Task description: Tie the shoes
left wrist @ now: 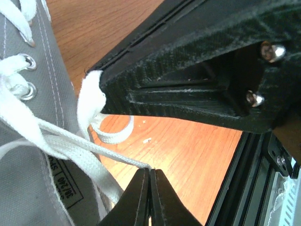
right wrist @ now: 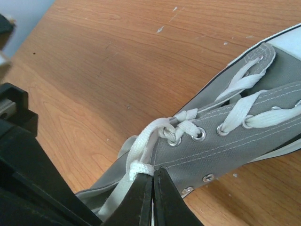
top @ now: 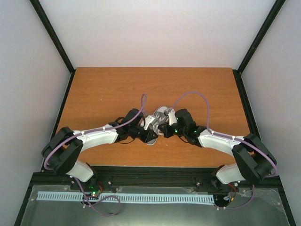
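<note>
Pulling unevenly, your left hand (left wrist: 150,173) and right hand (right wrist: 154,173), each clenched on lace (right wrist: 142,149), could slip or drag the shoe (right wrist: 230,141).

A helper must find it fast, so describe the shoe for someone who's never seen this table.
Start at the orange-brown wooden table, then its middle, where the left gripper and right gripper meet. The shoe lies there: grey canvas with white laces and metal eyelets, unlike the black grippers.

Setting: robot lab test cell | wooden table (top: 117,89) is enclosed by white panels (top: 155,33) on black frame posts (top: 51,35) | left arm (top: 96,137) and right arm (top: 216,140) are bolted to a black rail (top: 155,175) | slotted cable duct (top: 141,198) is fitted.
</note>
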Controlling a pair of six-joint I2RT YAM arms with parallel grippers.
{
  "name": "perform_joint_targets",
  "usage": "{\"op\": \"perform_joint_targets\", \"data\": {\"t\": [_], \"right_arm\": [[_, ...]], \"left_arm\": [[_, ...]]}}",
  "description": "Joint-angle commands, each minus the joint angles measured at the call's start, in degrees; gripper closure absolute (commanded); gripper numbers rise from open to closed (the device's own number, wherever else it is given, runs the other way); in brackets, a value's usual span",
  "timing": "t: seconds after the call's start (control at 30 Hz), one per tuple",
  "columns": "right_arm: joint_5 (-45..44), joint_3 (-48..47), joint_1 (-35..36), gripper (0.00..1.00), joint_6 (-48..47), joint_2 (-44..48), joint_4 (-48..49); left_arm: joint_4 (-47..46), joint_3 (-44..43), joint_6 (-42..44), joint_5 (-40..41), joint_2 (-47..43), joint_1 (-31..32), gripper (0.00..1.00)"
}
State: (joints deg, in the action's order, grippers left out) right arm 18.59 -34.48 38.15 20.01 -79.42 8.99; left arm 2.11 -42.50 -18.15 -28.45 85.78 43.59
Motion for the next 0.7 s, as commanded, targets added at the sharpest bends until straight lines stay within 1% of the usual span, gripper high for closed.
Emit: {"op": "perform_joint_targets", "data": {"t": [0.0, 0.03, 0.13, 0.23, 0.3, 0.4, 0.47, 0.53, 0.6, 0.67], "right_arm": [[1.2, -1.7, -0.3, 0.97, -1.3, -2.1, -0.8], [1.3, -1.5, -0.2, 0.97, -1.3, -2.4, -0.7], [1.5, -1.2, -0.2, 0.97, -1.1, -3.2, -0.6], [1.8, -0.9, -0.1, 0.97, -1.1, -3.4, -0.6], [1.8, -0.7, 0.0, 0.97, -1.2, -3.4, -0.6], [1.8, -0.4, 0.0, 0.97, -1.3, -3.4, -0.7], [1.9, -0.2, 0.0, 0.97, -1.2, -3.4, -0.5], [1.9, 0.1, 0.0, 0.97, -1.1, -3.3, -0.3], [1.8, 0.4, 0.1, 0.97, -1.0, -3.2, -0.1], [1.6, 0.6, 0.1, 0.97, -0.9, -3.1, 0.0]], "left_arm": [[1.9, -0.6, 0.6, 1.5, -3.2, 0.5, 0.94], [2.0, -0.5, -0.1, 2.6, -4.5, 0.5, 0.91], [3.5, -0.7, -2.2, 6.6, -8.0, 0.3, 0.78], [6.0, -1.7, -3.4, 8.7, -11.4, -0.2, 0.62], [8.1, -2.5, -3.9, 10.3, -12.9, -0.7, 0.54], [10.1, -3.7, -4.9, 11.5, -14.4, -1.8, 0.44], [10.2, -4.3, -6.0, 12.3, -14.8, -2.6, 0.40], [9.4, -4.7, -7.2, 13.2, -14.6, -3.2, 0.38], [8.1, -5.2, -8.1, 13.2, -12.8, -3.7, 0.39], [6.6, -5.6, -8.9, 12.0, -10.2, -4.3, 0.43]]}}
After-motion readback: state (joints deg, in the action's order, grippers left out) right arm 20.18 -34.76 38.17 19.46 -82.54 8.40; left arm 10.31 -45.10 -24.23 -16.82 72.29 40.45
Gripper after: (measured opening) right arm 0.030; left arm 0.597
